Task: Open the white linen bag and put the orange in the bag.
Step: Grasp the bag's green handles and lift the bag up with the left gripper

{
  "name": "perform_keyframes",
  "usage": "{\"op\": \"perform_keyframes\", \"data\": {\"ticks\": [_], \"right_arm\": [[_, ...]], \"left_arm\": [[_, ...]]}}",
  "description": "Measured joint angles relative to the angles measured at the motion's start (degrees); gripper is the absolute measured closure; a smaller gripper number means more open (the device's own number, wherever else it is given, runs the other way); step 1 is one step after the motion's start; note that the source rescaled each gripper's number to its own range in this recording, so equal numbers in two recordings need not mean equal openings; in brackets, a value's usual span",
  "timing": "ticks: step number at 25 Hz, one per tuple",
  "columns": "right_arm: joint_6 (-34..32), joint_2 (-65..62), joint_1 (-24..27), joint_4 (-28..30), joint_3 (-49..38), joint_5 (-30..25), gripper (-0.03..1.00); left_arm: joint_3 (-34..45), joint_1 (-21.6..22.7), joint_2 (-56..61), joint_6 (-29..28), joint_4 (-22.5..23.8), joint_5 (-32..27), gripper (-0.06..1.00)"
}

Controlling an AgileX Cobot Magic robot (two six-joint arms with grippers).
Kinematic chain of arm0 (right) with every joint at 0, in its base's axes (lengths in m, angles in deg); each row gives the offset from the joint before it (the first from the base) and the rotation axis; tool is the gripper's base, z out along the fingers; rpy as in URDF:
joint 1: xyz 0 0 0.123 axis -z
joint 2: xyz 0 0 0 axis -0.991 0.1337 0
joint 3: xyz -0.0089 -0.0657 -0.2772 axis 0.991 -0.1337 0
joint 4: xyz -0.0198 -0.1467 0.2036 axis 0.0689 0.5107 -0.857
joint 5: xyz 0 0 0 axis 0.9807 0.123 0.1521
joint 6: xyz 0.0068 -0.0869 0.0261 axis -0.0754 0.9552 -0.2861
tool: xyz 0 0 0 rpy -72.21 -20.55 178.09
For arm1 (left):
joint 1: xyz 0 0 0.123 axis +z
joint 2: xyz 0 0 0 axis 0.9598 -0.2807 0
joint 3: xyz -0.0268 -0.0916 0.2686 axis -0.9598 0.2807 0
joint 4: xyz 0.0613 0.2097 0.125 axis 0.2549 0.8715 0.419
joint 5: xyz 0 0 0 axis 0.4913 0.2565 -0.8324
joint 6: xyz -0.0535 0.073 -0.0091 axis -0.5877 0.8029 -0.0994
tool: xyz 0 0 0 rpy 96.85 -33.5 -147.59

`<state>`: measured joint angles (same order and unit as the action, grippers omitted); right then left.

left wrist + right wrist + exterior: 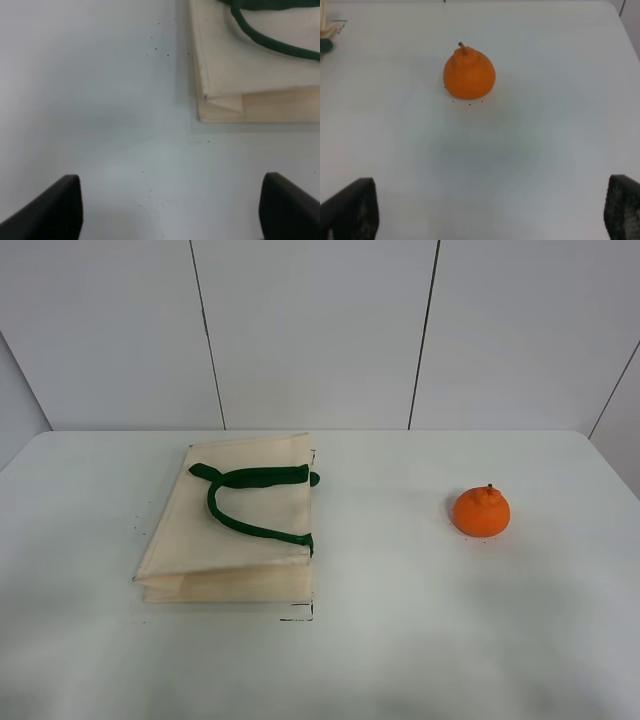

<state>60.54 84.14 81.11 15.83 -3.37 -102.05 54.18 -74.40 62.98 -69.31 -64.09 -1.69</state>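
Observation:
The white linen bag (235, 525) lies flat and folded on the left half of the table, its dark green handles (250, 502) on top. Its near corner shows in the left wrist view (240, 80). The orange (481, 511) stands alone on the right half, stem up; it also shows in the right wrist view (469, 74). Neither gripper shows in the exterior high view. The left gripper (172, 210) is open, short of the bag's corner and apart from it. The right gripper (490, 210) is open, short of the orange and apart from it.
The white table (400, 640) ends at a back edge against a white panelled wall (320, 330). Small dark specks dot the table beside the bag (155, 47). A small black corner mark (300, 615) lies at the bag's near right corner.

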Motion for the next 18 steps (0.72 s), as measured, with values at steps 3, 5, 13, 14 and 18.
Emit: {"op": "perform_keyframes", "data": {"ticks": [3, 5, 13, 14, 18], "right_arm": [[0.00, 0.00, 0.00, 0.00, 0.00, 0.00, -0.03], [0.00, 0.00, 0.00, 0.00, 0.00, 0.00, -0.03], [0.00, 0.00, 0.00, 0.00, 0.00, 0.00, -0.03], [0.00, 0.00, 0.00, 0.00, 0.00, 0.00, -0.03], [-0.05, 0.00, 0.00, 0.00, 0.00, 0.00, -0.03]], "left_arm": [[0.00, 0.00, 0.00, 0.00, 0.00, 0.00, -0.06], [0.00, 0.00, 0.00, 0.00, 0.00, 0.00, -0.06], [-1.50, 0.00, -2.99, 0.05, 0.05, 0.01, -0.06], [-2.41, 0.00, -5.19, 0.05, 0.06, 0.01, -0.06], [-8.96, 0.00, -20.35, 0.05, 0.06, 0.07, -0.06]]}}
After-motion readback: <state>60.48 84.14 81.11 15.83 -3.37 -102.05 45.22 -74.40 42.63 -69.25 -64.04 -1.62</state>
